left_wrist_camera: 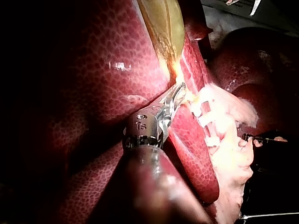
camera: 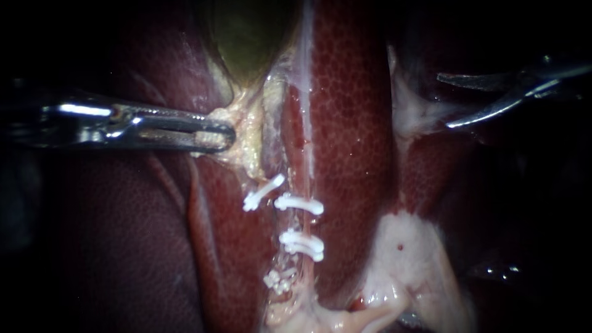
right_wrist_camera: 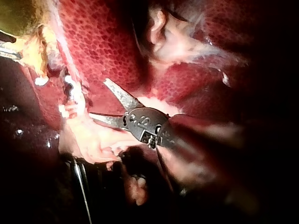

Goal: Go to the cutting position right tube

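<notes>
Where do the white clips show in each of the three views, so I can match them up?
Endoscope view: the clips sit low in the middle, across the tubes.
Left wrist view: the clips lie just beyond the tissue that the left instrument grips.
Right wrist view: the clips lie ahead of the right instrument's open blades.
Shared landmark: the yellow-green gallbladder, beyond the clips in every view.
</notes>
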You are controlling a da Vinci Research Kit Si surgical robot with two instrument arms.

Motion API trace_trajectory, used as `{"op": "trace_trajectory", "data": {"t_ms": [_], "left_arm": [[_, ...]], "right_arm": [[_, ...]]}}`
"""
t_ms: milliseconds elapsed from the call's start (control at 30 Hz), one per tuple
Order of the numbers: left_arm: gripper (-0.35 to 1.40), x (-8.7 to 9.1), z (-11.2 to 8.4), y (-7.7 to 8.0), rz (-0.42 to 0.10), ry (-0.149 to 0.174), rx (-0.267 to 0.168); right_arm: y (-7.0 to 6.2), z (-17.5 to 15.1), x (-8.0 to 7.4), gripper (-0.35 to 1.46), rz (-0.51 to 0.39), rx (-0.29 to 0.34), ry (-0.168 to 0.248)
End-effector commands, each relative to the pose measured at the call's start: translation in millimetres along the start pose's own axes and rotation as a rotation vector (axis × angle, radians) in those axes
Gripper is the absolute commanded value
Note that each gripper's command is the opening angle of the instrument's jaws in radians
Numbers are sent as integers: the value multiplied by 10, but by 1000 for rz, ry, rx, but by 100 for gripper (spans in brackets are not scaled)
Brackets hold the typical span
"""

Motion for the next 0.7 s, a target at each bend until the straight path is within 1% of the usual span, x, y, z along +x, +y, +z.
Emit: {"op": "trace_trajectory", "data": {"t_ms": [33, 100, 200, 567, 700], "left_arm": [[-35, -2, -3, 1, 2, -7, -6], [-35, -8, -12, 4, 2, -14, -12], [-35, -11, -18, 6, 3, -17, -17], [-35, -11, -24, 8, 4, -21, -24], [-35, -14, -29, 12, 7, -23, -33]], "right_arm": [[0, 0, 0, 133, 0, 0, 0], [0, 0, 0, 133, 0, 0, 0], [0, 0, 0, 133, 0, 0, 0], [-1, 1, 0, 133, 0, -1, 0], [-2, 3, -1, 134, -1, -2, 0]]}}
